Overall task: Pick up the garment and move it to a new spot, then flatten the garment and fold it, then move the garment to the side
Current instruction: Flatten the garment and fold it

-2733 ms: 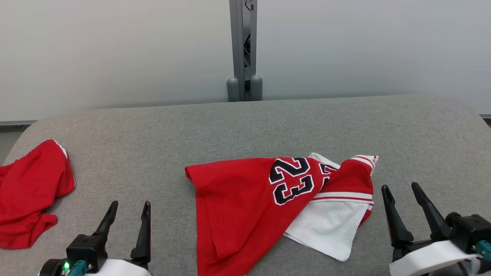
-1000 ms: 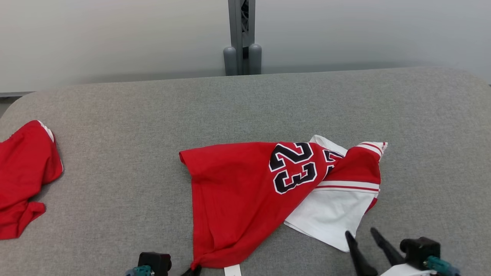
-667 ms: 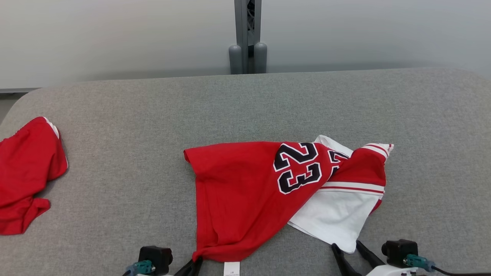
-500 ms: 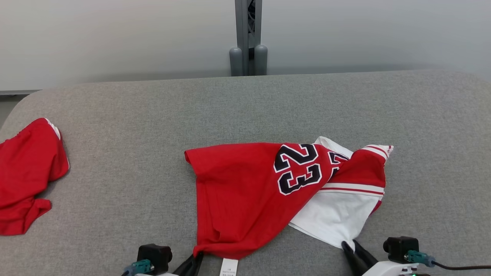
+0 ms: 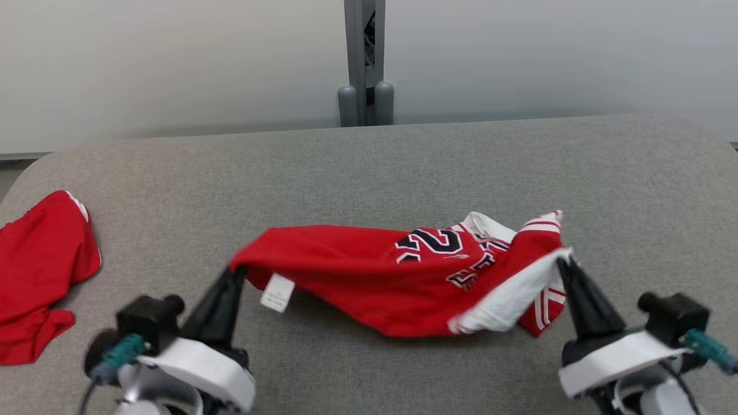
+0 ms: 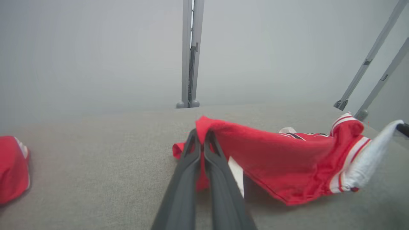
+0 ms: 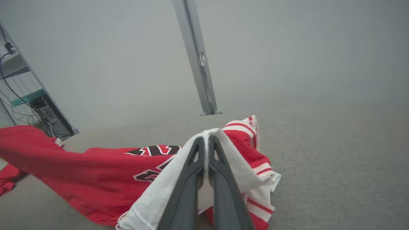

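Worktop (image 5: 369,167): grey, cloth-covered, with rounded corners; it carries everything here and has plenty of bare surface beyond and to the right of the garment.
Garment (image 5: 357,265): a red jersey with black numerals, white lining and striped trim. It sits at the middle of the near half of the worktop, strung between the two tools and bunched into a sagging band. Its two ends are raised. The far part with the numerals looks to be resting on the worktop, and whether the sagging middle is clear of it cannot be told.
Red cloth (image 5: 40,271): a second, crumpled piece at the far left edge of the worktop, well apart from the garment and untouched.
Post (image 5: 363,57): a grey upright behind the worktop's far edge, clear of the work.
Left tool (image 5: 235,274): fingers together, clamped on the garment's red left corner.
Right tool (image 5: 562,265): fingers together, clamped on the white-lined right end, with cloth draped over both fingers in the right wrist view.
Label (image 5: 277,292): a small white tag hanging from the red hem just beside the left tool.
Done so far: both grips look secure and the pick-up is under way.
Left to do: finish the lift and carry to a new spot, then spread flat, fold, and move aside. By my reckoning the task is in its first step.
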